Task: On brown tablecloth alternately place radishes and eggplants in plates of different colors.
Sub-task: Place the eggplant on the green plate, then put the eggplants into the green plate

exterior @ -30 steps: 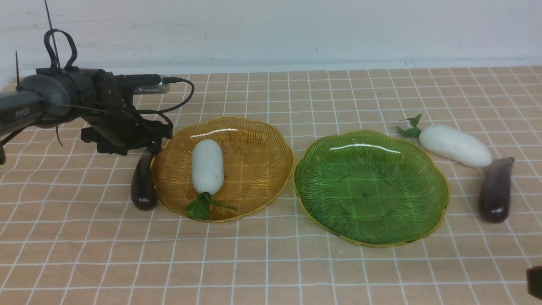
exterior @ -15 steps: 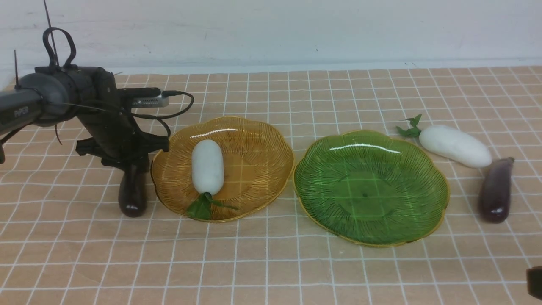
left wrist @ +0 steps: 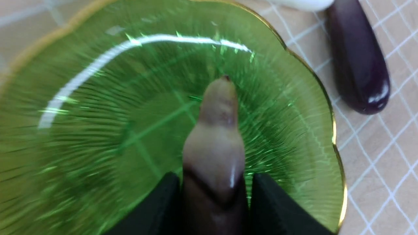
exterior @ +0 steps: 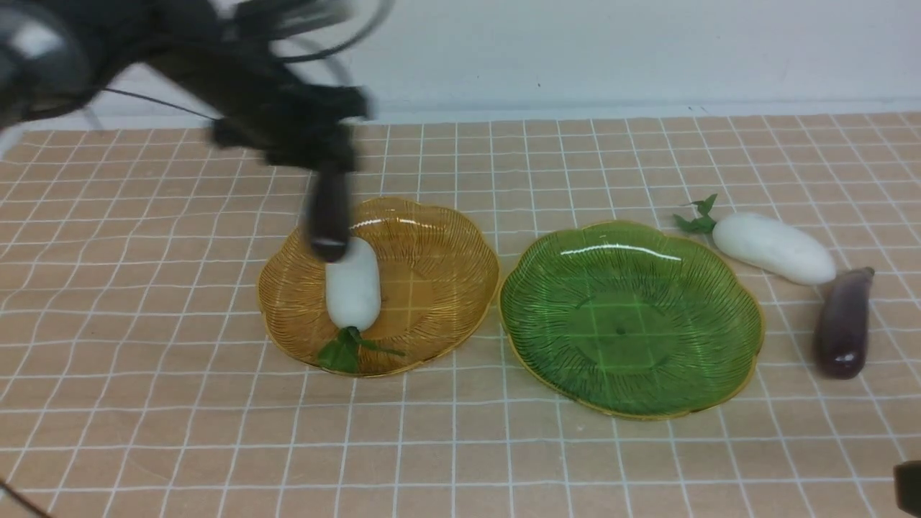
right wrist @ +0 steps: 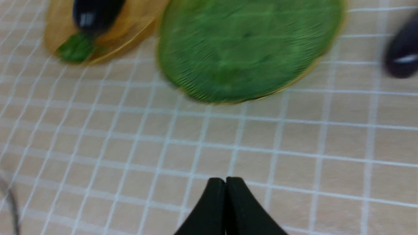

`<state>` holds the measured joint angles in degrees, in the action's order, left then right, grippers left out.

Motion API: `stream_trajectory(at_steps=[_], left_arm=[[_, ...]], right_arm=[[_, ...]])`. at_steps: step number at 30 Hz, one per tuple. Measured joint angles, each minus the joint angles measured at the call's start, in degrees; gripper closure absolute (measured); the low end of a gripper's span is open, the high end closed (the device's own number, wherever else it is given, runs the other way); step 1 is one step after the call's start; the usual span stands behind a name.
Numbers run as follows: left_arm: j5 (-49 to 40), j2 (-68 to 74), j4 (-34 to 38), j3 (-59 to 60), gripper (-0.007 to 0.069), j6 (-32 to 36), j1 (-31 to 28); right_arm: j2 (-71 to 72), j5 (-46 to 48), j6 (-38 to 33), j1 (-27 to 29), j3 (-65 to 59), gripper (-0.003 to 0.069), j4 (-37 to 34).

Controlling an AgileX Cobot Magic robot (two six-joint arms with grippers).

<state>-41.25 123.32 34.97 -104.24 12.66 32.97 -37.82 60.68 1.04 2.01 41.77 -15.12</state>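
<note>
Held eggplant [exterior: 329, 216]: slim and dark, smeared by blur in the front view. It hangs roughly upright in the air over the far left part of the amber plate [exterior: 446, 288], and its lower end overlaps the far end of the plated radish [exterior: 352, 288].
Close look, left wrist view: glossy dark purple-brown body narrowing to a dull grey-brown cap that sticks out past the black fingers [left wrist: 156, 209].
Left jaws: pinching the held eggplant from both sides.
Right jaws: pressed together with nothing between them, high over bare cloth.
Plated radish: smooth and white with rounded ends, lying lengthwise, green leaves toward the near rim.
Green plate [exterior: 626, 316]: translucent, ribbed and gold-rimmed, just right of the amber plate, nothing in it.
Loose radish [exterior: 773, 247]: white and plump, on the cloth by the green plate's far right edge, leaves pointing left.
Second eggplant [exterior: 840, 327]: glossy and dark, just beside the loose radish's right end.
Brown tablecloth [exterior: 180, 374]: tan with a white grid, slightly wrinkled, covering the tabletop.
</note>
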Motion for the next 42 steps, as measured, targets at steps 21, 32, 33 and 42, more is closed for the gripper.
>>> stream_trajectory(at_steps=[21,32,33,42], left_arm=[[-27.5,-8.15,-15.81,-9.08,0.0542,-4.14,-10.44],[-29.26,-19.29,-22.71,-4.76,0.0628,-4.19,-16.91],[-29.34,-20.97,-22.84,-3.05,0.0628,-4.19,-17.21],[-30.11,-33.23,-22.6,12.56,0.0628,-4.09,-17.56]], right_arm=[[-44.54,-2.53,7.94,4.79,25.82,0.0603,8.76],[-58.61,-5.12,3.94,7.75,31.8,0.0269,5.97],[-59.47,-6.03,3.94,7.75,31.82,0.0239,5.82],[-70.77,-13.83,3.69,7.75,32.24,0.0053,3.0]])
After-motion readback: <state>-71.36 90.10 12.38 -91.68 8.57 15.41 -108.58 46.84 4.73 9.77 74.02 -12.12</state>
